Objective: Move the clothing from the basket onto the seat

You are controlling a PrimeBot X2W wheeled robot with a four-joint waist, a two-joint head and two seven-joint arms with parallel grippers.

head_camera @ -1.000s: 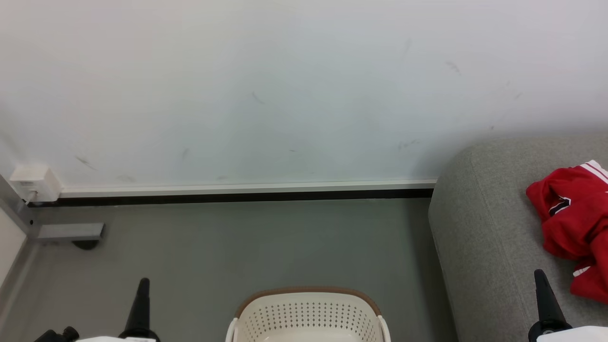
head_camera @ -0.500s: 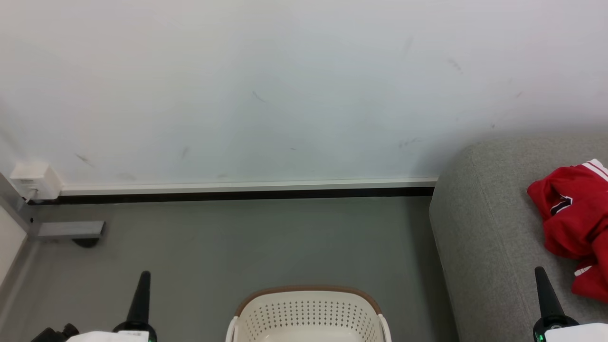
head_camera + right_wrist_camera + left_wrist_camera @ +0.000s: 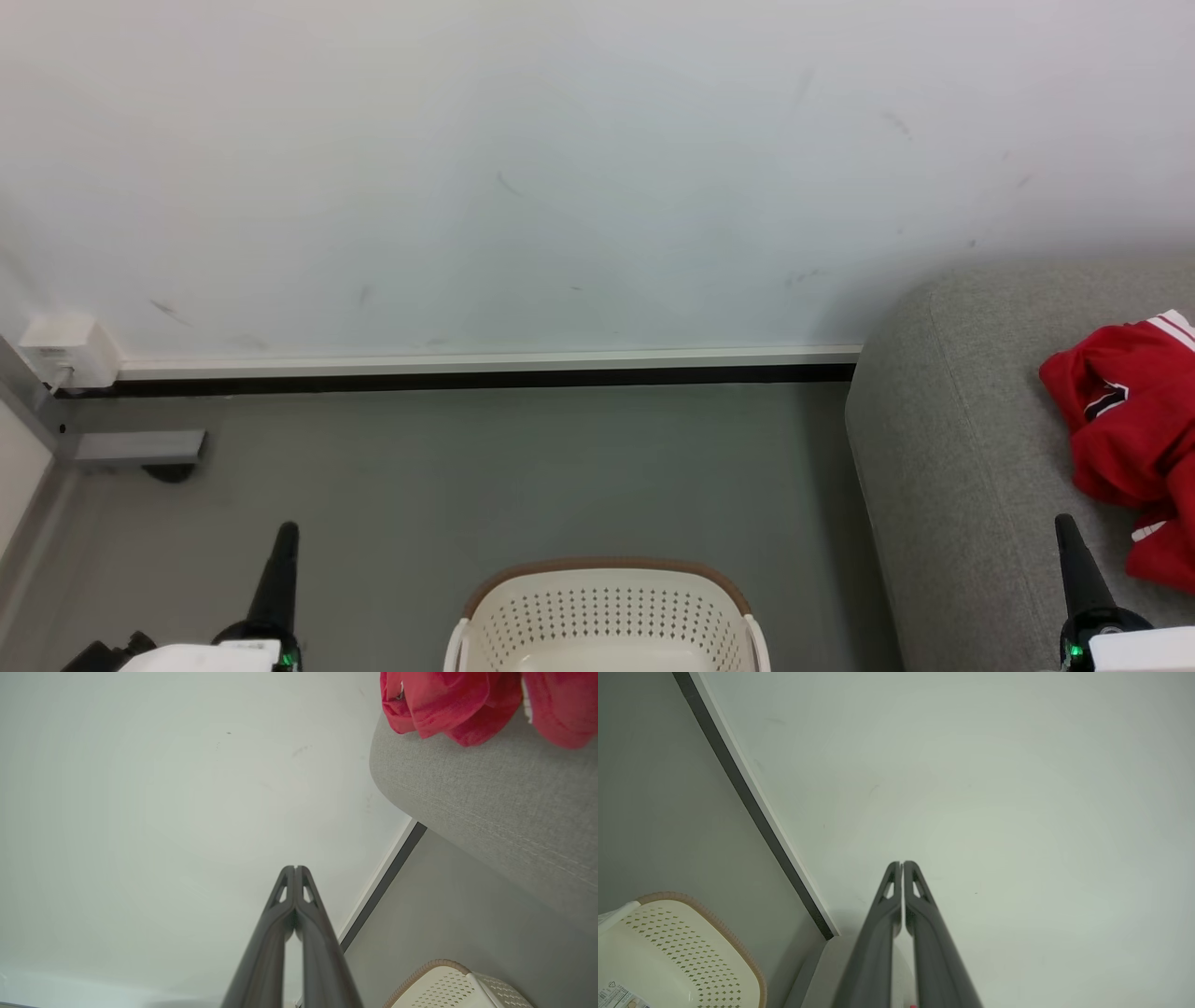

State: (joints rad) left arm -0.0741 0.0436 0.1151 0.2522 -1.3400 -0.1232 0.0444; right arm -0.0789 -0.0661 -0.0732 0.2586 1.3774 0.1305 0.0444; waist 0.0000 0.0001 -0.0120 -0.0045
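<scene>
Standing at the bottom middle of the head view, the basket (image 3: 607, 616) serves as the fixed mark. A sticker (image 3: 616, 996) on the basket, seen in the left wrist view, carries a recycling triangle and lines of print too small to read. The clothing (image 3: 1134, 439) lies well to the right of the basket, heaped on the seat (image 3: 952, 467). A small black-and-white mark (image 3: 1102, 401) shows on the red fabric, with no legible letters.

The left gripper (image 3: 285, 532) hovers left of the basket, its two dark fingers pressed together and holding nothing. The right gripper (image 3: 1066, 523) stands right of the basket, over the seat and near the clothing but apart from it, its fingers likewise closed on nothing.

Beyond the basket run the grey floor (image 3: 467, 485), a dark skirting strip (image 3: 467, 378) and a scuffed pale wall (image 3: 560, 187). Far left of the basket a white box (image 3: 65, 350) sits on the wall, above a grey metal foot (image 3: 140, 448). A strip of floor lies between the basket and the seat.
</scene>
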